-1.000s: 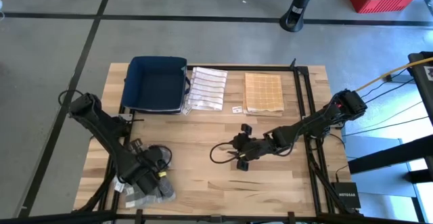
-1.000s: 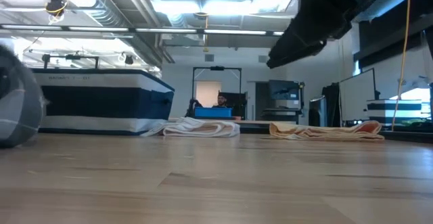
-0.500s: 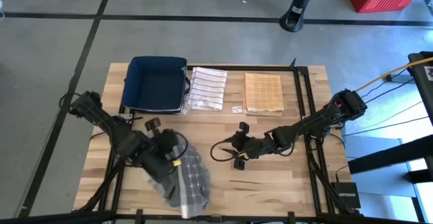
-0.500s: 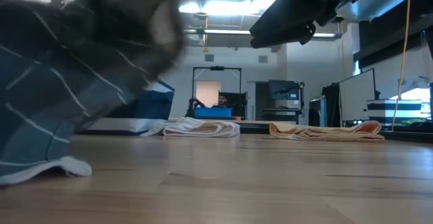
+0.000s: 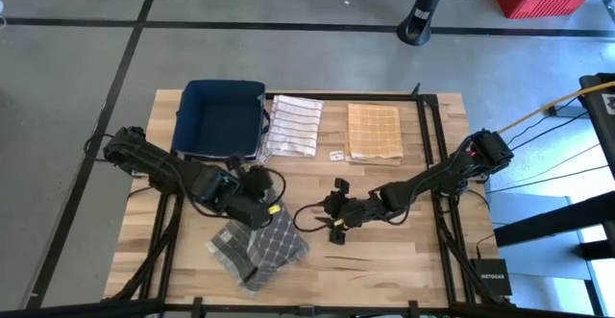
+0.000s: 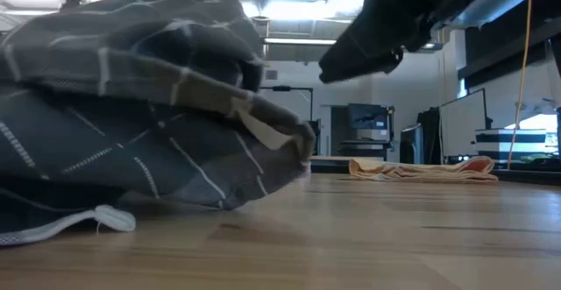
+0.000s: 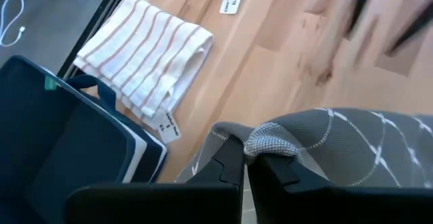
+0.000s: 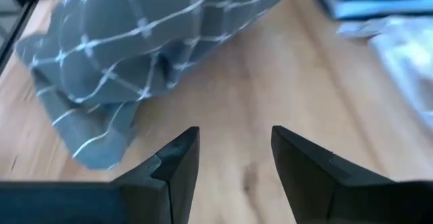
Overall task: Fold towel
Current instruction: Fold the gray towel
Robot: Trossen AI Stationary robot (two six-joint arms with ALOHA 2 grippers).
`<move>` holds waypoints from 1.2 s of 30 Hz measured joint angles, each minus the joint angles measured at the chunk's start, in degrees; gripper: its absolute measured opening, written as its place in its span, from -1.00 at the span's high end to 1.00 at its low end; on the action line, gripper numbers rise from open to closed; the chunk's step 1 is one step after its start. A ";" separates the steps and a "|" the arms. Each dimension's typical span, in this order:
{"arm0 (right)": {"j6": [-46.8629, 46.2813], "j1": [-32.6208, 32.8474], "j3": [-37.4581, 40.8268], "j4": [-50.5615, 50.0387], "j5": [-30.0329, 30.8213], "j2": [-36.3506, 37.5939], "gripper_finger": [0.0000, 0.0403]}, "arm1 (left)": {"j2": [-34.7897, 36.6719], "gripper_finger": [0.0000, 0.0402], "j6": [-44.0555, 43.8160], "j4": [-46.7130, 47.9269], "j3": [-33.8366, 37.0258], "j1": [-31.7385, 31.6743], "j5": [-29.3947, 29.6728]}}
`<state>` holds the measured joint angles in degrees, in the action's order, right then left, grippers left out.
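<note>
The left gripper (image 5: 258, 209) is pinching a corner of the grey towel (image 5: 259, 251), with its fingers (image 7: 233, 166) squeezed tight on the cloth. The rest of the towel is hanging down from it and lying in a crumpled heap on the table (image 5: 404, 251), right below and just in front of this gripper. In the low view the towel (image 6: 131, 106) is filling the near side, bunched up, with its edge touching the wood. The right gripper (image 5: 336, 224) is floating well above the table, near the towel but not touching it. Its fingers (image 8: 176, 163) are standing about half open and holding nothing, and the towel (image 8: 142, 48) is lying just ahead of them. Behind the left gripper, at the back of the table, a blue bin (image 5: 223, 118) is sitting. Beside the bin a white striped towel (image 5: 294, 125) is lying folded, and past that a tan towel (image 5: 373, 133) is lying folded too. A small white tag (image 5: 336, 155) is lying on the wood between those two towels.
</note>
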<state>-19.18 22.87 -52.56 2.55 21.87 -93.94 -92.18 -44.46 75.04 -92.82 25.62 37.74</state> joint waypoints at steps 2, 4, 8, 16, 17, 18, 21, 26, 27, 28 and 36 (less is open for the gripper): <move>0.00 0.00 0.00 0.01 -2.54 -0.82 0.08 | -0.02 0.97 1.23 -1.03 0.88 -1.05 -0.02; 0.35 0.04 0.01 -0.23 -3.62 -0.97 0.07 | -0.01 0.97 1.57 -2.21 1.71 -2.23 0.00; 1.63 0.04 0.02 0.26 -3.56 -0.95 0.07 | -0.02 0.97 2.93 -3.00 3.75 -4.43 -0.01; 1.81 -0.02 0.02 0.50 -3.46 -0.95 0.07 | -0.02 0.92 9.39 -8.49 5.34 -7.52 -0.80; 1.91 -0.02 0.02 0.47 -3.47 -0.95 0.07 | -0.02 0.87 10.63 -9.33 5.34 -7.94 -1.99; 2.13 -0.02 0.02 0.39 -3.46 -0.95 0.07 | -0.02 0.81 12.01 -10.27 5.34 -8.37 -3.46; 3.15 0.00 0.02 0.24 -3.48 -0.95 0.07 | -0.02 0.58 15.87 -12.71 5.34 -9.30 -7.39; 3.17 -0.02 0.02 -0.23 -3.48 -0.95 0.07 | -0.02 0.22 15.96 -10.58 3.36 -10.10 -19.00; 3.16 -0.01 0.02 -0.75 -3.48 -0.95 0.07 | 0.08 0.18 15.14 -10.68 3.12 -9.33 -20.84; 3.18 0.00 0.02 -1.31 -3.49 -0.95 0.07 | 0.11 0.15 15.07 -10.74 3.03 -8.09 -22.02; 3.10 0.00 0.02 -2.20 -3.50 -1.36 0.08 | -3.31 0.12 13.30 -18.06 6.37 4.20 -23.39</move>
<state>-16.08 22.87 -52.53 0.35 18.37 -95.30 -95.49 -31.16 56.98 -86.45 29.82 14.35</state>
